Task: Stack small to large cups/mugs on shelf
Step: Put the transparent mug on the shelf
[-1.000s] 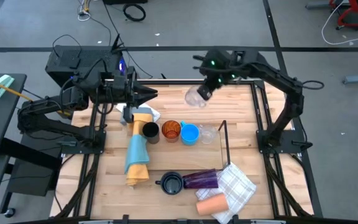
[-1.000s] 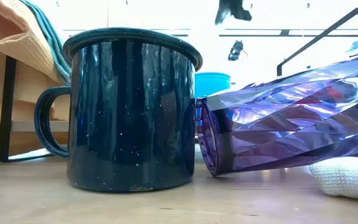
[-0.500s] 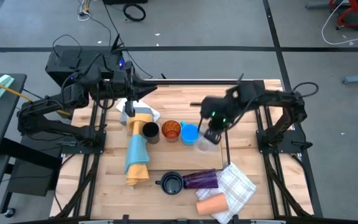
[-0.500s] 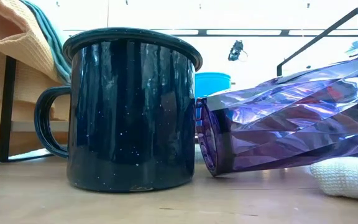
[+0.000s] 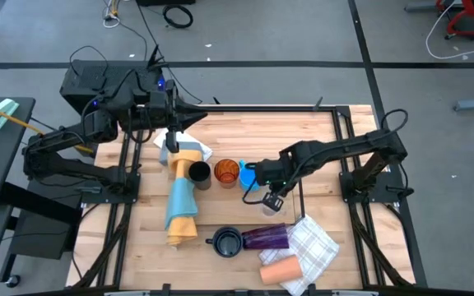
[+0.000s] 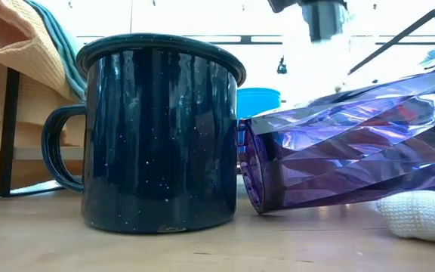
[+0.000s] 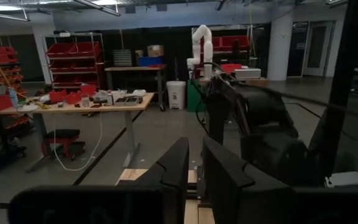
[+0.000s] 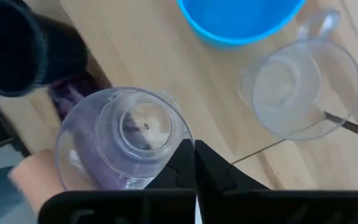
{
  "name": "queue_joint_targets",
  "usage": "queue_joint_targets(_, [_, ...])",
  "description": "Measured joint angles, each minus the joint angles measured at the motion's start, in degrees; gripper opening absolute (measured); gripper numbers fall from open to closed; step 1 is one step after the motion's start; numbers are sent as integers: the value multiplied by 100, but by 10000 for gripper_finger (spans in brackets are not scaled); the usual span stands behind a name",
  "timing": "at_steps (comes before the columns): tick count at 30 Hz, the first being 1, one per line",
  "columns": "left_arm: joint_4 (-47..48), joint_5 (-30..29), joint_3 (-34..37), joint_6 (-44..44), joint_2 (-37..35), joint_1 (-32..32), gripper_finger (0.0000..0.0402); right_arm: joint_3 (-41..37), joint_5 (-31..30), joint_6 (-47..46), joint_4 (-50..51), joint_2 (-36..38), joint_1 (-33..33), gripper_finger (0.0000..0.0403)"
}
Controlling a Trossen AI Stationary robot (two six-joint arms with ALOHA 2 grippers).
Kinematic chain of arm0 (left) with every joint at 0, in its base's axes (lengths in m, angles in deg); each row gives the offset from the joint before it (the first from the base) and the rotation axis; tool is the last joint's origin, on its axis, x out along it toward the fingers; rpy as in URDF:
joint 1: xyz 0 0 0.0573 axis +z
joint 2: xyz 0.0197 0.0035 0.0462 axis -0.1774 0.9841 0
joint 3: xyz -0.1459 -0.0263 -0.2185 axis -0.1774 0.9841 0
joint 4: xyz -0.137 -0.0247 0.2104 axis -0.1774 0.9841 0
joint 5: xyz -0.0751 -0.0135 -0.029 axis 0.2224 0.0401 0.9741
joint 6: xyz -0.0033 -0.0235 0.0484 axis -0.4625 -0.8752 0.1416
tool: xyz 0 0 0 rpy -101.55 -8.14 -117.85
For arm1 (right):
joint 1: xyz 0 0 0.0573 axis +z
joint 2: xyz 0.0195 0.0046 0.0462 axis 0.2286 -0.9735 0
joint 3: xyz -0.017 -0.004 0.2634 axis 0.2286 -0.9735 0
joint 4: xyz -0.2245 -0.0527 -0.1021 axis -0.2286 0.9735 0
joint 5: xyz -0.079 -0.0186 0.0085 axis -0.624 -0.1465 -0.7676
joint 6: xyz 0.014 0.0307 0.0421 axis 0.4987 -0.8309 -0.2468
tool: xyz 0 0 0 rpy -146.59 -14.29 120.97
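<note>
One clear glass (image 8: 124, 137) hung pinched in the right gripper (image 5: 271, 200) beside the blue cup (image 5: 251, 176); left gripper (image 5: 194, 117) nearly closed, empty

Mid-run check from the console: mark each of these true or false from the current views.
1. The right gripper is shut on a clear glass. True.
2. The purple tumbler stands upright. False: it lies on its side beside the dark mug.
3. The left gripper holds the amber cup. False: it holds no cup and sits at the table's far left, apart from the cups.
4. The blue cup sits next to the amber cup in the row. True.
5. A second clear glass with a handle stands on the wood next to the blue cup. True.
6. The peach cup is already in the row with the black cup. False: it lies at the table's near edge by the checked cloth.
</note>
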Motion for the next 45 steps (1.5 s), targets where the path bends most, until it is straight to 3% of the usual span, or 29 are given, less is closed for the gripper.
queue_joint_targets(19, [0, 0, 0, -94, 0, 0, 53, -802, -370, -1258, -133, 2, 97, 0])
queue_joint_targets(45, [-4, -2, -2, 26, -111, 4, 59, -899, -611, -1719, -197, 2, 193, 0])
